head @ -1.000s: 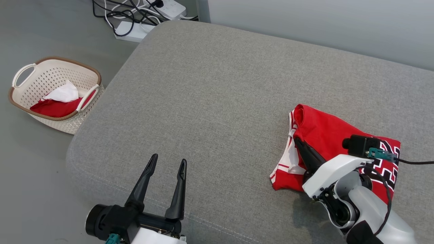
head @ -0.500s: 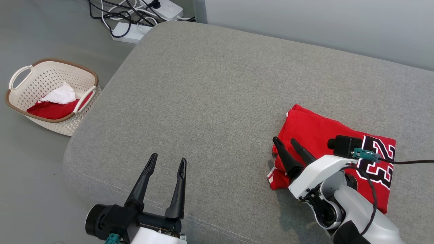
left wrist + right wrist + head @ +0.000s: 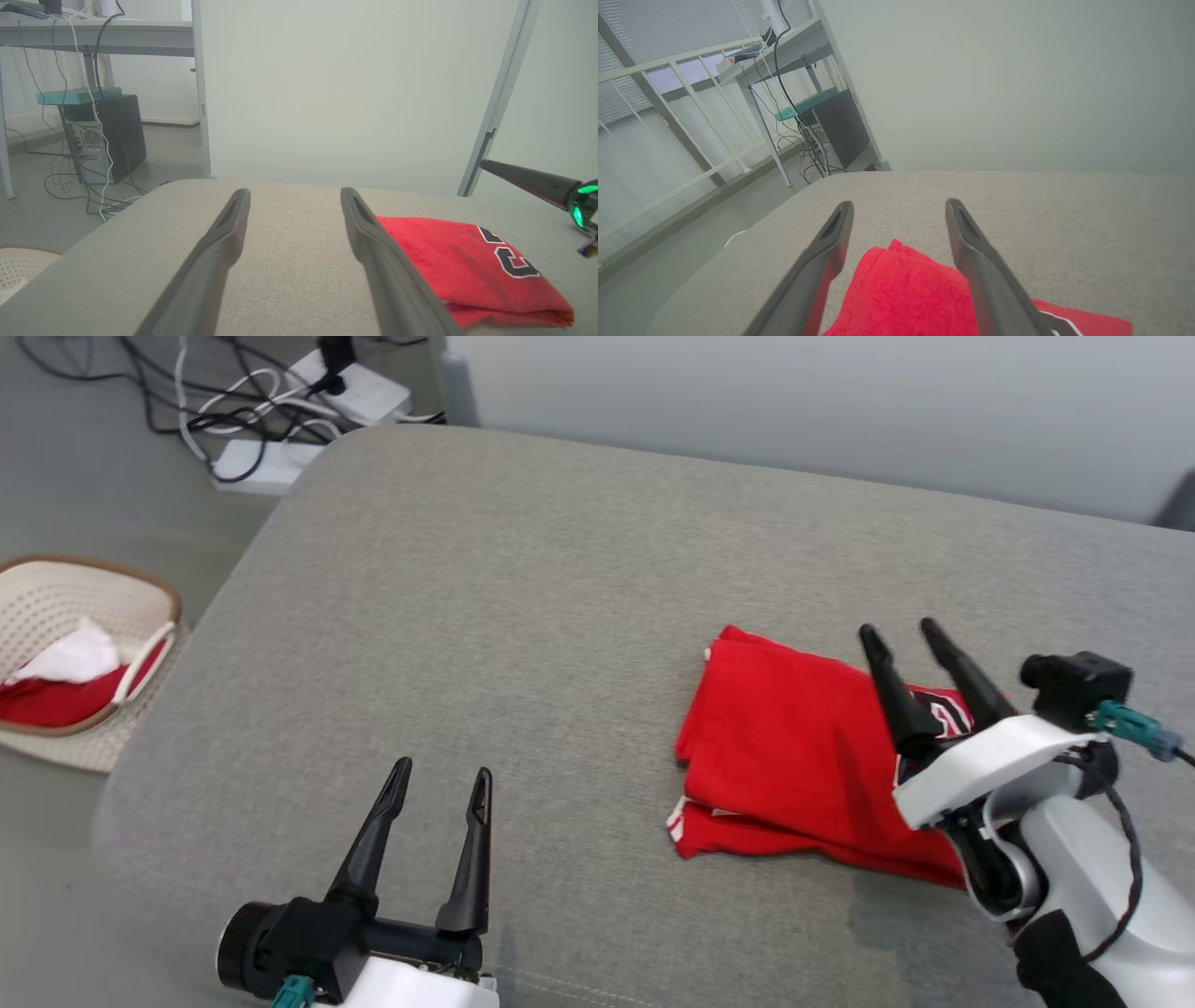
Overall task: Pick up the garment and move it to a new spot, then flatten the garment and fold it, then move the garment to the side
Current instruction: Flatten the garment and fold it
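The red jersey with a black-and-white number print (image 3: 784,756) lies folded into a compact, layered rectangle on the right half of the grey woven-fabric sofa cushion (image 3: 523,616), well apart from its left edge and rounded left corners. I read that as the fold being done and the garment not yet set to the side. My right tool (image 3: 898,627) hangs over the jersey's printed end, fingers spread and grasping nothing; the right wrist view shows red cloth lying flat below the gap. My left tool (image 3: 443,767) is parked near the cushion's front edge, also released and empty, clear of the cloth. Beyond the left edge, on the floor, sits a cream perforated plastic basket (image 3: 103,567) holding more red and white laundry.
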### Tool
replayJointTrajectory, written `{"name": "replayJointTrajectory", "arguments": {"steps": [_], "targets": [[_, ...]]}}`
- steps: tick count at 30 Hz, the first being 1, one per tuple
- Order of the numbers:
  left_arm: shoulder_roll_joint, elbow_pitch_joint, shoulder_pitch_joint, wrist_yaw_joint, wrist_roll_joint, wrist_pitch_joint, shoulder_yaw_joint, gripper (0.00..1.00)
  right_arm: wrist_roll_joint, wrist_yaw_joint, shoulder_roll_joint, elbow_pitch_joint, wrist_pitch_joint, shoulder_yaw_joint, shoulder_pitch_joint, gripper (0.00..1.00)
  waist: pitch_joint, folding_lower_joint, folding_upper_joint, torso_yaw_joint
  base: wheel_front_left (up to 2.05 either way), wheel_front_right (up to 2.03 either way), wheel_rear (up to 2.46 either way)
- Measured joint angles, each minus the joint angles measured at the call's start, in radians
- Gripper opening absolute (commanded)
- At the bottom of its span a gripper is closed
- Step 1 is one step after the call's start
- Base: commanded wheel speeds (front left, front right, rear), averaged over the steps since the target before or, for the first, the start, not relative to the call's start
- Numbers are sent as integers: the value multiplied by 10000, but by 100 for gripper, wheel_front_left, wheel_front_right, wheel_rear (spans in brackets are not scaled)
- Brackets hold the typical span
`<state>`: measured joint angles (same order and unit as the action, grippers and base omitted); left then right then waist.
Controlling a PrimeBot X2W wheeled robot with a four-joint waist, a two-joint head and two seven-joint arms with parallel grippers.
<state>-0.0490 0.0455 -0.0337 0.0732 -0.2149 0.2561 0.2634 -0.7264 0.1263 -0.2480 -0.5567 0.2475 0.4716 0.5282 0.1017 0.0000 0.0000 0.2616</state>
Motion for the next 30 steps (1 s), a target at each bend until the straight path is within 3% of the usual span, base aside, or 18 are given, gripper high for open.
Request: {"name": "replayJointTrajectory", "arguments": {"steps": [7, 16, 30], "targets": [[4, -215, 26, 44, 19, 0, -380, 100, 1708, 2, 61, 792, 10, -1346, -904, 100, -179, 0, 0, -1102, 0, 0, 0], [4, -389, 224, 42, 35, 0, -700, 100, 2872, 2, 349, 1944, 10, -2330, -2081, 100, -448, 0, 0, -2406, 0, 0, 0], [6, -629, 105, -159, 86, 0, -947, 100, 3164, 2, 568, 3687, 12, -3003, -4002, 100, -1020, 0, 1, -3125, 0, 0, 0]]}}
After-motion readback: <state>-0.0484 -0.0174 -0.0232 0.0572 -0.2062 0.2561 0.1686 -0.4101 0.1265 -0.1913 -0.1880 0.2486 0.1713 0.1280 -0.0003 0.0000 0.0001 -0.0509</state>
